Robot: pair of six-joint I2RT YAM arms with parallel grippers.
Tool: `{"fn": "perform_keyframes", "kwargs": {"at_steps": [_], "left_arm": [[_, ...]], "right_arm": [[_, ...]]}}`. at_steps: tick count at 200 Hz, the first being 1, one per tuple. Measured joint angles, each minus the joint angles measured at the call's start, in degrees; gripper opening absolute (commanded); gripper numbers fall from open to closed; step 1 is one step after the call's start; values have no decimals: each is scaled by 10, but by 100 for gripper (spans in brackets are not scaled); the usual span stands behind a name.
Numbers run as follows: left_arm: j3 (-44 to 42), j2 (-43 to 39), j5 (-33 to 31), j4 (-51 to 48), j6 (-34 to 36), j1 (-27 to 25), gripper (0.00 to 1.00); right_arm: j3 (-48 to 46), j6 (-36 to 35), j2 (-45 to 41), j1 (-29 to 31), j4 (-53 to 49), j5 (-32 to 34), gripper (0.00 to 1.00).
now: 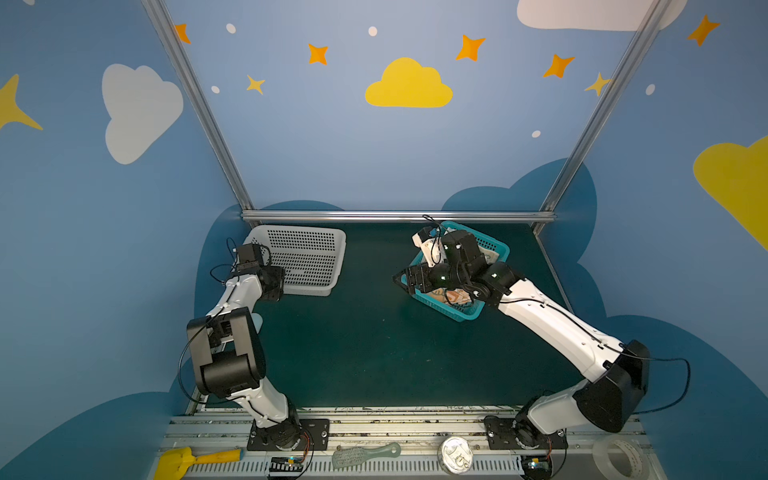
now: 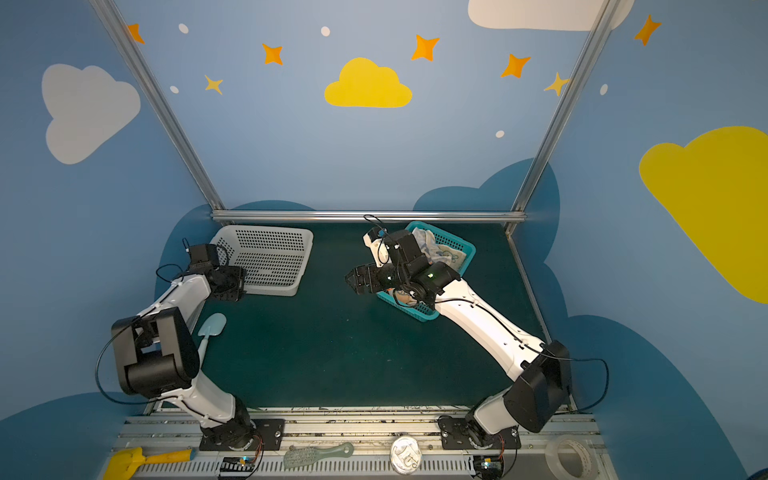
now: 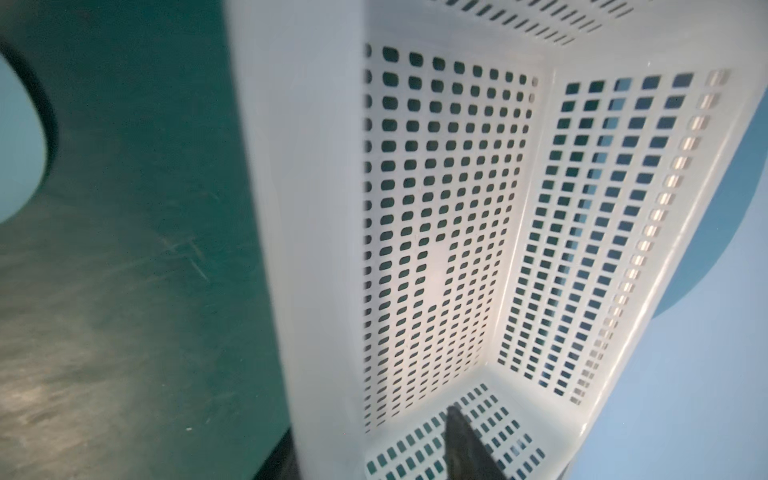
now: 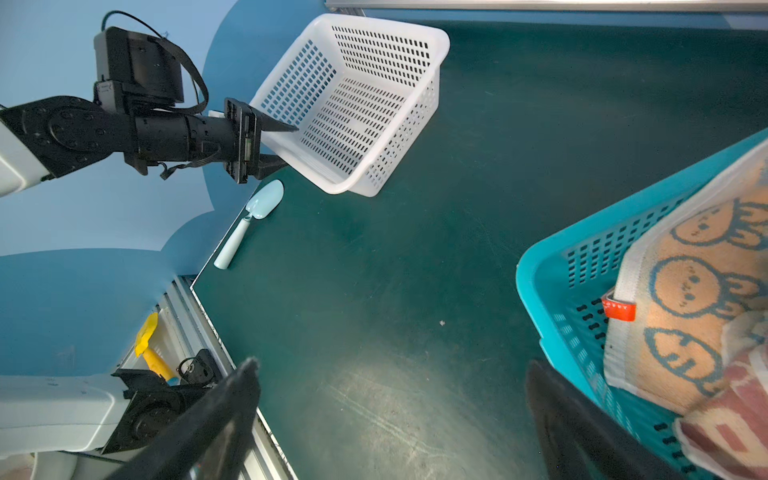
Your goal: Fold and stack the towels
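Black right gripper point(image 4: 392, 368) stood spread wide, empty | teal basket point(image 4: 540, 266) just beside it held the towels point(image 4: 685, 291), crumpled, cut off at frame edge, arm-hidden from above | left gripper point(image 4: 286, 143) jaws stood parted astride white basket point(image 4: 374, 23) wall; contact unclear.

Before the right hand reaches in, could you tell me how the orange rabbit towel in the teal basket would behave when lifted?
The orange towel lies slumped in folds in the teal basket, so it will probably sag from a pinch. Its terry looks grippy, not slippery. A dusty pink cloth overlaps it and may drag along.
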Motion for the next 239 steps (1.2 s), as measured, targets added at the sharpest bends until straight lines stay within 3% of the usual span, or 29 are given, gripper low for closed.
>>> {"fn": "perform_keyframes", "kwargs": {"at_steps": [12, 51, 102, 130, 182, 201, 239], "left_arm": [[-9, -5, 0, 7, -1, 0, 99], [-42, -57, -7, 3, 1, -15, 100], [-72, -199, -43, -30, 31, -86, 100], [-99, -277, -79, -63, 67, -144, 100], [-115, -353, -144, -64, 182, -335, 100], [-137, -355, -151, -49, 214, -376, 100], [-147, -335, -160, -25, 270, -429, 100]], "right_arm": [[0, 0, 0, -9, -7, -2, 98], [-2, 17, 0, -59, -26, -3, 99], [35, 44, 40, -116, -86, 27, 99], [89, 45, 112, -126, -104, 44, 99], [255, 72, 302, -124, -157, 61, 95], [326, 87, 366, -122, -184, 68, 86], [491, 109, 484, -107, -250, 95, 76]]}}
